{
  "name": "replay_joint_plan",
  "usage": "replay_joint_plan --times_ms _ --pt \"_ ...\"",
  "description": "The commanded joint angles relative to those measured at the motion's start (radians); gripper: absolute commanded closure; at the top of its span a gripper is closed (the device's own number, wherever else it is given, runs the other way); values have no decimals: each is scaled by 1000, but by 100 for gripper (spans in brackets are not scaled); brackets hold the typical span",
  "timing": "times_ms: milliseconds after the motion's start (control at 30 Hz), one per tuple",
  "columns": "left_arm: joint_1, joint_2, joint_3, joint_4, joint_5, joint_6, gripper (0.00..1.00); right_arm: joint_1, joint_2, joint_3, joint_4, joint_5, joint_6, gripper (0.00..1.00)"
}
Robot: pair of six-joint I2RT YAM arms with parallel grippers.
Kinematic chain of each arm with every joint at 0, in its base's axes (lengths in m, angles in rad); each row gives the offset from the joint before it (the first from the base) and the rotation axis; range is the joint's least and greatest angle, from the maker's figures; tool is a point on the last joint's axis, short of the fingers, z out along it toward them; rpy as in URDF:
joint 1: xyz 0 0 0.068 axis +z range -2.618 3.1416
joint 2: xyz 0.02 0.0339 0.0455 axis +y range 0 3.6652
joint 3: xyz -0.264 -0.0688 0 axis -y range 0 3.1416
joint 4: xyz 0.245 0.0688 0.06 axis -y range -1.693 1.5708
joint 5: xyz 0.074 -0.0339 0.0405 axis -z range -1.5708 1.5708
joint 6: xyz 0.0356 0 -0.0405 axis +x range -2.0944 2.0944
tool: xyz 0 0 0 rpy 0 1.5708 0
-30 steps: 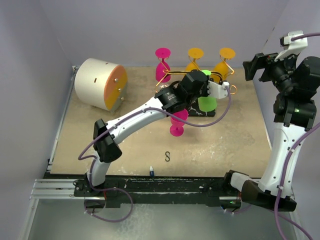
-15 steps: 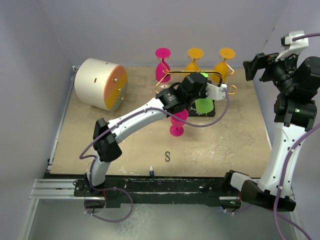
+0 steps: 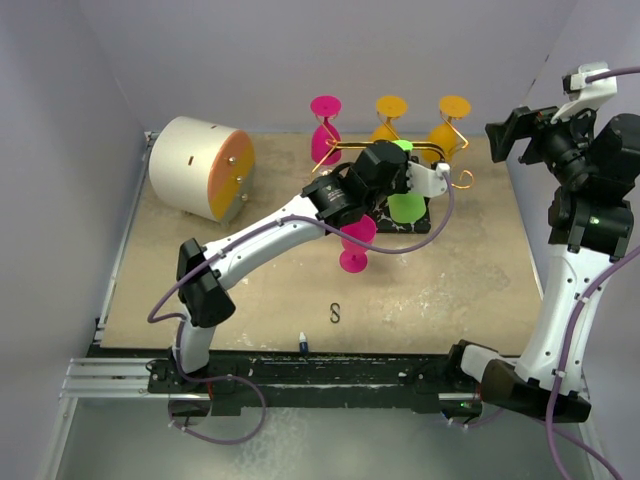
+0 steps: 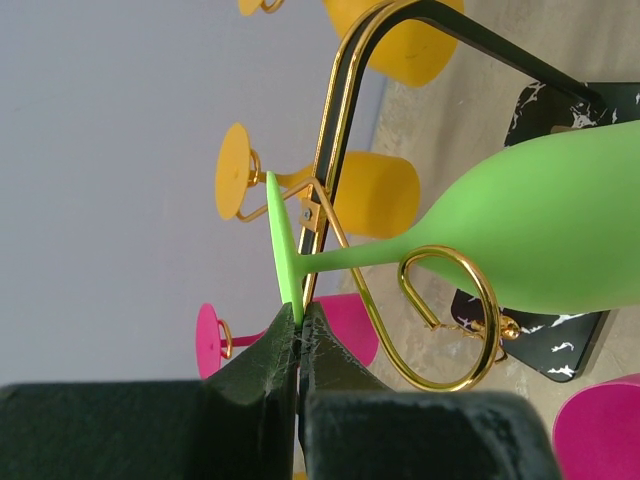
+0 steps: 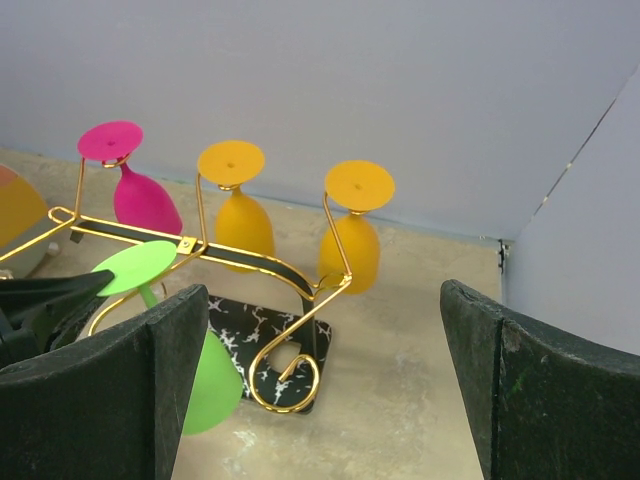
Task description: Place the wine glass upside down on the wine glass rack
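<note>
Left pincer (image 4: 298,322) pinches the foot of the lime-green wine glass (image 4: 540,230) beside the gold wire rack (image 5: 240,257). Right pincer (image 5: 322,292) gapes wide, empty.

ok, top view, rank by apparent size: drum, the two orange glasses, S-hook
1. drum
2. left orange glass and right orange glass: they look alike, so no ranking between them
3. S-hook

Over table (image 3: 470,285), left arm (image 3: 270,235) stretched to wine glass rack (image 3: 345,148). left gripper (image 3: 400,160) sat at foot of green wine glass (image 3: 407,208), bowl above rack's black base. Behind hung pink glass (image 3: 325,130) and two orange glasses (image 3: 388,118). second pink glass (image 3: 354,245) stood under arm. right arm (image 3: 575,270) was raised, well apart.
</note>
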Motion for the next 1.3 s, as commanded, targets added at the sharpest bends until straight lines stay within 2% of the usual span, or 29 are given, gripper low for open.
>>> replay_joint_plan --times_ms 0,1267 --pt "-3 -62 0 40 -26 -9 100 -7 -7 6 47 -26 18 0" --pt "-58 -153 -131 64 -106 -7 100 -26 -21 -23 65 -51 27 0"
